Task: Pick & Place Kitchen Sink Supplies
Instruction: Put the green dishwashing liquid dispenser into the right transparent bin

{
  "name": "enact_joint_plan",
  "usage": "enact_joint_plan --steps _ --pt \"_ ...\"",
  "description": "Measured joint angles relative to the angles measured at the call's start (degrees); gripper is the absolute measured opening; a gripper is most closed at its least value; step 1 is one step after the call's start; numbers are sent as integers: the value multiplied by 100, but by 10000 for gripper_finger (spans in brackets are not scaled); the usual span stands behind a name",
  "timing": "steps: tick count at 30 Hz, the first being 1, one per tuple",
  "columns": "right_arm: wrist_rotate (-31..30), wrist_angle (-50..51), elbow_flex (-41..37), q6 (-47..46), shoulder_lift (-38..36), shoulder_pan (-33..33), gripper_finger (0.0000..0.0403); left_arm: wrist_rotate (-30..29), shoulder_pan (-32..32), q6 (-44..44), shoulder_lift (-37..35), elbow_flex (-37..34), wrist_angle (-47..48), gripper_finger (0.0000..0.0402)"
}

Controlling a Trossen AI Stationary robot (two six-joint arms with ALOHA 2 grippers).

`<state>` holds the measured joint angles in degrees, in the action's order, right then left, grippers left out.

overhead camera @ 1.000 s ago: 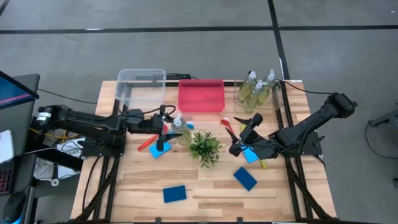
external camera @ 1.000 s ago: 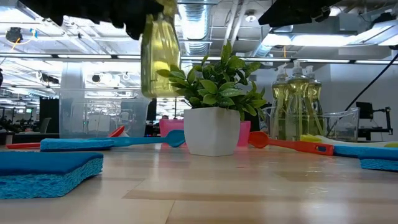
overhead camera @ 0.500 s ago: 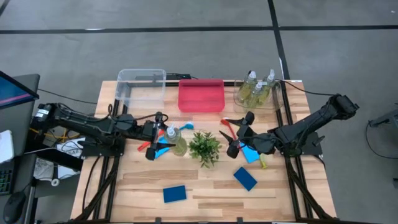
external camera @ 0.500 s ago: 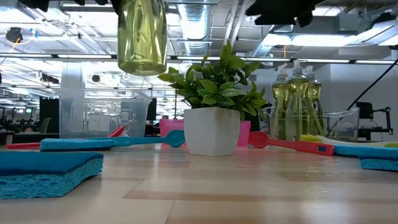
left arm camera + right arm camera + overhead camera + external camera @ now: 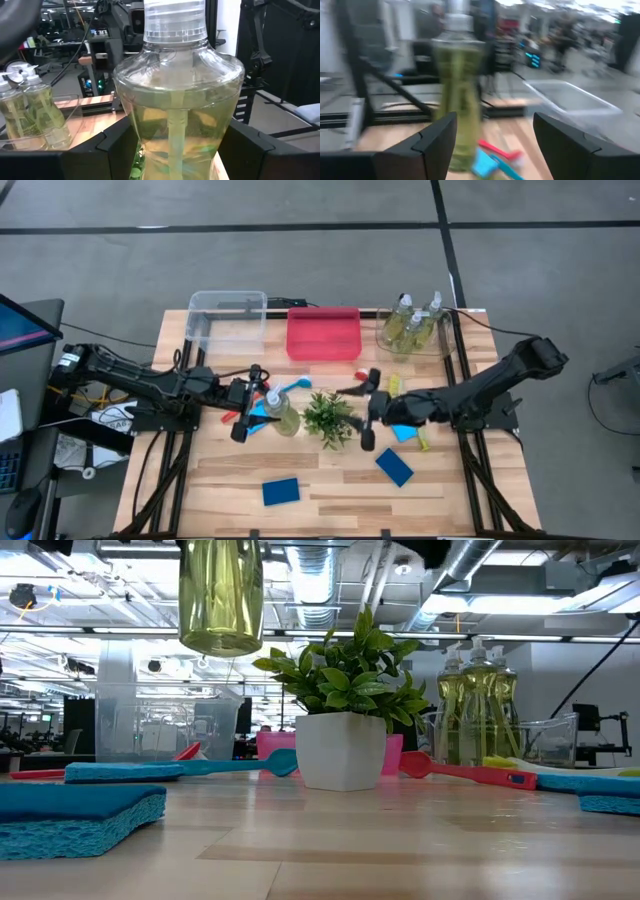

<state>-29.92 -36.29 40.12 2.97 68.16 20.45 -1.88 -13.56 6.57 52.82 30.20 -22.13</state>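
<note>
One bottle (image 5: 283,413) sits clamped between our left gripper's (image 5: 250,402) fingers, lifted clear of the table (image 5: 330,480) just left of the plant (image 5: 329,416). Our right gripper (image 5: 367,410) hangs wide and empty beside the plant, facing that bottle.

I see a clear, glossy plastic bottle (image 5: 177,100) of yellow-green liquid with a ribbed clear collar. My table (image 5: 330,480) is pale, smooth wood planks. The sponges (image 5: 80,815) look porous and rough, matt blue. The plant's pot (image 5: 342,750) is smooth matt white. The left bin (image 5: 226,315) is clear plastic, the pink bin (image 5: 323,333) glossy.
</note>
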Motion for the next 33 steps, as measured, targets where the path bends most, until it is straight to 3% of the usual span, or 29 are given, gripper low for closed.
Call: enact_joint_plan --steps 5,18,28,33 --pt "494 -699 105 345 381 30 256 1 -45 -261 2 0 -105 239" --pt "608 -702 659 362 886 265 256 14 -477 -263 108 4 -650 239" --pt "604 -706 717 365 905 278 256 -17 -467 24 978 16 -1648 239" --pt "593 -710 717 430 905 277 256 -216 -466 107 1487 296 -1696 239"
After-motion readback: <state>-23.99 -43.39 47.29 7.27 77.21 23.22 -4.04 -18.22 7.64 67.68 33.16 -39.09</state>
